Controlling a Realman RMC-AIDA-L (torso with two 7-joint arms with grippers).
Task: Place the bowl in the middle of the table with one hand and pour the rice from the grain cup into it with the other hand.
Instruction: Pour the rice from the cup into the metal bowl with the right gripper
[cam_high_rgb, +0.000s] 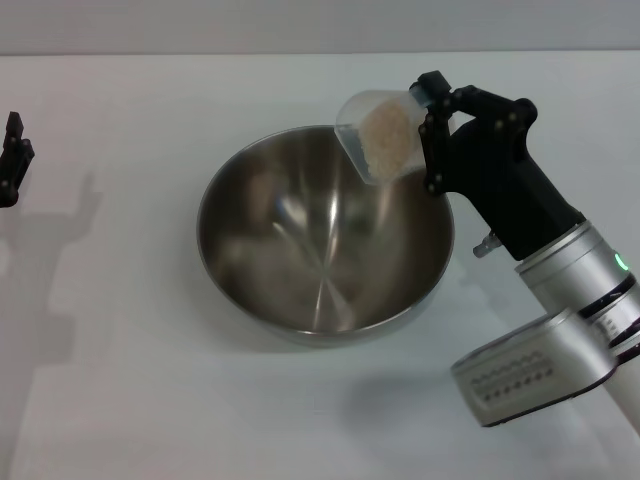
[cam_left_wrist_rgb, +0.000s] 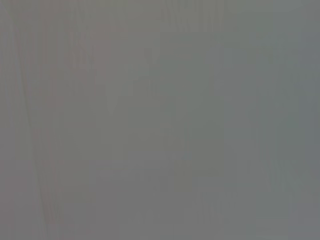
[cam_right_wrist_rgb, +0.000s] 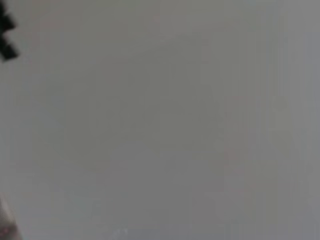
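Bowl (cam_high_rgb: 325, 235) sits roughly mid-bench (cam_high_rgb: 120, 400), upright, nothing in it yet that I can see. Placement part looks done; step in hand is the pour.

Right hand (cam_high_rgb: 428, 135) is clamped on the grain cup (cam_high_rgb: 382, 135), gripping it at the rim side. Cup hangs above the bowl's rim at about 1 o'clock, tilted, mouth facing up and toward 10 o'clock. Rice (cam_high_rgb: 388, 138) is banked against the lower wall, no stream showing.

Left hand (cam_high_rgb: 14, 160) is parked at the 9 o'clock edge of the bench, well apart from the bowl. Can't tell if it's clenched or released. Both wrist views show blank surface only, no help.

To pour well, my read:
- Shift the cup inward toward the bowl centre before tilting further; right now it's over the rim, so grains could fall outside at 1 o'clock.
- Roll the wrist slowly so the lip drops toward 8 o'clock, into the deep part.
- Keep the cup low; steel is slick and rice will bounce.
- Grip must not loosen; the thin plastic cup could slip.
- Don't touch the rim; the bowl would slide.
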